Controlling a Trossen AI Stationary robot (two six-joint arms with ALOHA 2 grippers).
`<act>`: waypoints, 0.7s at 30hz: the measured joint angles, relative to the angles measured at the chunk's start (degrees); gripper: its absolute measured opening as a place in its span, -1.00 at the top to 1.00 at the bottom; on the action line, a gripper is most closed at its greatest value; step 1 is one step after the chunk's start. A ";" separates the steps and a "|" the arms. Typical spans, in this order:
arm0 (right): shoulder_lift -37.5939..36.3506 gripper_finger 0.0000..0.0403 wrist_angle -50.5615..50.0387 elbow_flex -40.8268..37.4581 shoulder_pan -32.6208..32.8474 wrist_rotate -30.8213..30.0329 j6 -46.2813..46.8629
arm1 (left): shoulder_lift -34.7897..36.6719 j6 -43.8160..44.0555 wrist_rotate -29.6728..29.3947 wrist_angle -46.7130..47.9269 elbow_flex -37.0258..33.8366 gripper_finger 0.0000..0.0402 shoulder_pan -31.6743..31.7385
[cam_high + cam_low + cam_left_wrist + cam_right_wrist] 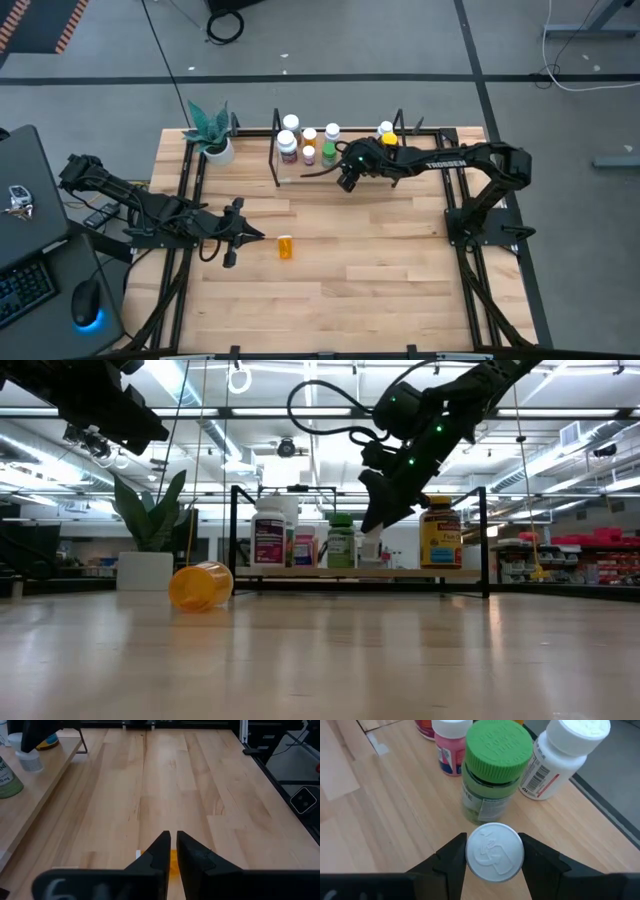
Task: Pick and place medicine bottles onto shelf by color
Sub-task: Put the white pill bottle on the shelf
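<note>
Crowding is the main risk we see: the right pincer (494, 857) is clamped on a white-capped bottle (494, 851) over the shelf (281, 181), just beside the green-capped bottle (492, 770) and near a larger white-capped bottle (565, 755) and a pink-labelled bottle (449, 747), so a skewed lowering or a wide release could, in our judgement, knock one over or off the board. The left pincer (172, 851) hovers with its fingers nearly together above the orange bottle (286, 247), which lies on its side on the worktop (380, 270), well apart from the shelf; being round, it may roll if nudged. We cannot read the held bottle's label or colour below its cap, the left wrist view shows only a sliver of orange, and the right arm hides part of the shelf's row from above
</note>
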State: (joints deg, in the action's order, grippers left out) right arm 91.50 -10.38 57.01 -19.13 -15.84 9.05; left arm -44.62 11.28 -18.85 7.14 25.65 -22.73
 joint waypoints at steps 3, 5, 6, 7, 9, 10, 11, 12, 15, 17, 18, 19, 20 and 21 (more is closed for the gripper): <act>0.00 0.14 -0.11 0.00 -0.02 -0.02 -0.03 | 0.00 0.03 0.00 0.00 0.00 0.83 -0.01; 0.00 0.14 -0.77 0.00 -0.19 -0.05 -0.04 | 0.00 0.00 0.01 -0.02 0.00 0.85 -0.01; 0.00 0.14 -1.20 0.00 -0.40 0.00 -0.06 | 0.00 -0.01 0.00 -0.02 0.00 0.86 0.01; 0.00 0.14 -1.65 0.00 -0.57 0.16 -0.02 | 0.00 0.02 0.00 -0.03 0.00 0.86 0.00; 0.14 0.14 -2.06 0.00 -0.79 0.48 0.30 | 0.00 0.02 0.01 -0.02 0.00 0.86 -0.01; 0.20 0.14 -2.25 0.00 -0.83 0.70 0.38 | 0.00 -0.01 0.01 -0.02 0.00 0.85 0.00; 0.22 0.14 -2.39 0.00 -0.86 0.70 0.42 | 0.00 0.01 0.01 -0.04 0.00 0.84 0.01; 0.22 0.14 -2.35 0.00 -0.86 0.70 0.42 | 0.00 0.02 0.00 -0.04 0.00 0.83 -0.01; 0.22 0.14 -2.14 0.00 -0.83 0.74 0.45 | 0.00 -0.01 0.00 -0.02 0.00 0.81 -0.01; 0.23 0.14 -2.15 0.00 -0.83 0.94 1.06 | 0.00 0.03 0.00 -0.02 0.00 0.80 -0.01; 0.29 0.14 -2.11 0.00 -0.83 0.94 1.28 | 0.00 -0.01 0.00 -0.04 0.00 0.80 -0.01; 0.34 0.14 -2.11 0.00 -0.83 0.94 1.30 | 0.00 -0.01 0.00 -0.02 0.00 0.80 0.01; 0.37 0.14 -2.13 0.00 -0.83 0.94 1.28 | 0.00 0.03 0.02 -0.02 0.00 0.80 -0.01; 0.37 0.14 -2.09 0.00 -0.83 0.94 1.23 | 0.00 0.03 0.00 -0.03 0.00 0.81 0.00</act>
State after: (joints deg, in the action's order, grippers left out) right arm 91.88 -12.46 57.01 -19.97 -14.90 10.28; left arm -44.62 11.31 -18.85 7.11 25.65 -22.73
